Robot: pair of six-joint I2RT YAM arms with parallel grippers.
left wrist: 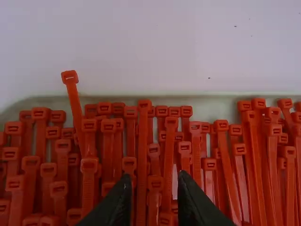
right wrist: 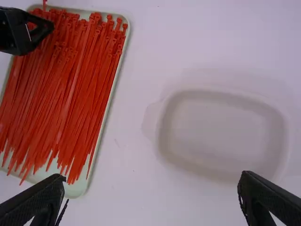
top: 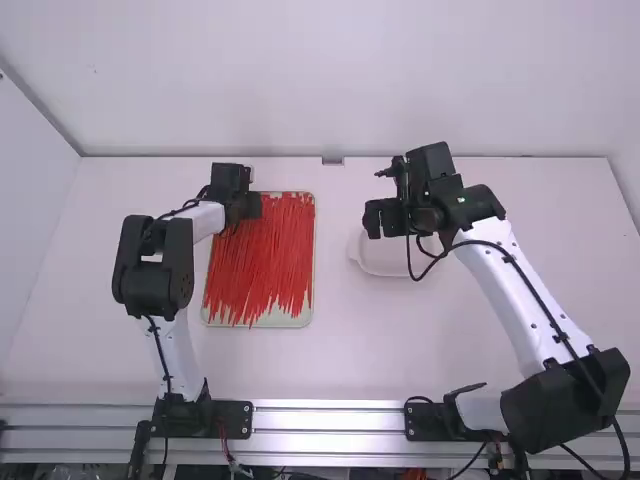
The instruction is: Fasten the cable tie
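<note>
Pile of orange-red plastic cable ties (top: 262, 262) lies lengthwise in a pale rectangular tray (top: 258, 325) on the white surface (top: 400, 340), left of middle; ties fill most of the tray, heads toward the far end.

Left hand (top: 240, 210) sits at the far left corner of the tray, low over the tie heads; in the left wrist view the left hand (left wrist: 151, 181) has its two black fingers (left wrist: 120, 202) a narrow gap apart, tips down among the cable ties (left wrist: 155, 155), a few running through the gap, nothing plainly gripped; one single stray tie (left wrist: 70, 89) pokes its head out past the tray's far rim (left wrist: 207, 101) onto the surface.

Right hand (top: 400, 218) hangs above a white shallow plastic dish (top: 375, 262) just right of the tray, apart from it; in the right wrist view the right hand (right wrist: 150, 179) is spread wide and holds nothing; white dish (right wrist: 221, 132) is bare inside, a small tab on its tray-side end; tray (right wrist: 80, 188) with ties (right wrist: 61, 94) beside it, left hand (right wrist: 19, 30) at the tray's far corner.
</note>
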